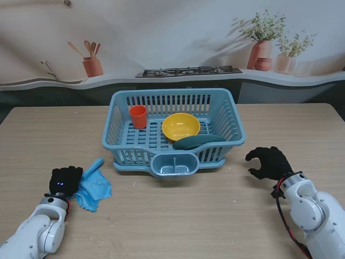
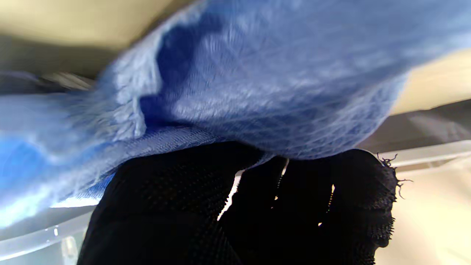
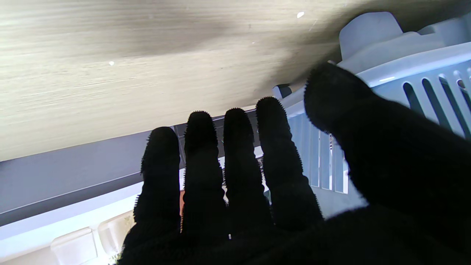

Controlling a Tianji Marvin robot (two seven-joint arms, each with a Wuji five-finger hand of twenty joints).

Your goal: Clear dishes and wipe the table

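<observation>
Dishes look cleared: the orange cup point(image 1: 138, 116), yellow bowl point(image 1: 180, 126) and dark green plate point(image 1: 198, 142) all sit inside the blue dish rack point(image 1: 229, 113). Wiping is what's left. My left hand point(image 1: 65, 178) is clamped on the blue cloth point(image 1: 94, 186), left of the rack. My right hand point(image 1: 269, 162) hovers right of the rack, fingers apart, holding nothing.

setting is presenting as a mock kitchen. a printed backdrop point(image 1: 172, 32) is showing a gas hob point(image 1: 188, 70), a pot of wooden utensils point(image 1: 92, 60) and potted plants point(image 1: 264, 38) on a drawn counter. a wooden table point(image 1: 183, 216) is carrying a blue dish rack point(image 1: 173, 132) in front of it.
</observation>
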